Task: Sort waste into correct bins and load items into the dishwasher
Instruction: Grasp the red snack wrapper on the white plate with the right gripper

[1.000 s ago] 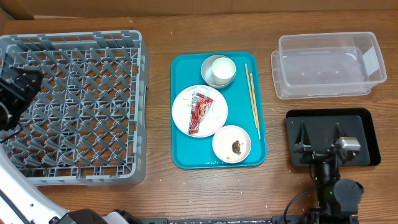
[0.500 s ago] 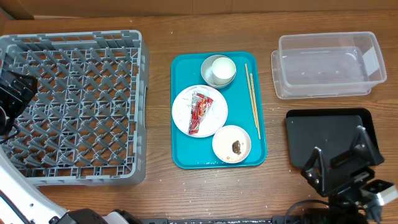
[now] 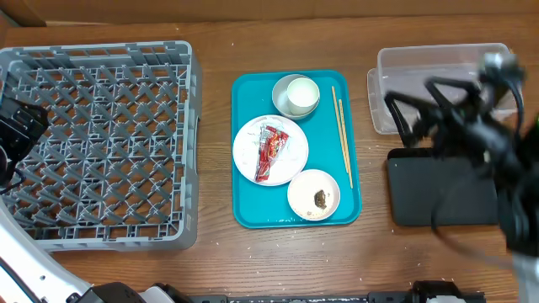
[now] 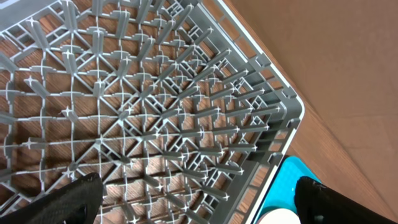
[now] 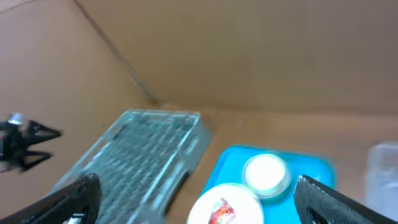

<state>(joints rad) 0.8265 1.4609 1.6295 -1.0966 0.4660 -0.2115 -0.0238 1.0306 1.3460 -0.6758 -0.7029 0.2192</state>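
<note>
The grey dish rack [image 3: 101,143] fills the table's left side. On the teal tray [image 3: 253,93] lie a white cup [image 3: 301,91] set in a pale bowl, a plate [image 3: 248,156] carrying the red wrapper [image 3: 271,151], a bowl [image 3: 303,187] holding a brown lump [image 3: 321,199], and the chopsticks [image 3: 341,135]. At the right stand the clear tub [image 3: 421,52] and the black tray [image 3: 421,202]. My left gripper [image 4: 199,208] hangs open over the rack [image 4: 155,106]. My right gripper [image 3: 417,105], blurred, is open above the tub's left end and holds nothing.
In the right wrist view the rack [image 5: 143,155], cup [image 5: 266,172] and wrapper [image 5: 222,211] lie ahead between the fingers. A cardboard wall [image 5: 249,50] closes the table's far side. Bare wood shows between rack, teal tray and bins.
My right arm has swung fast from the table's near edge by the black tray up over the clear tub. The left arm has hardly moved. Both grippers stayed open.
</note>
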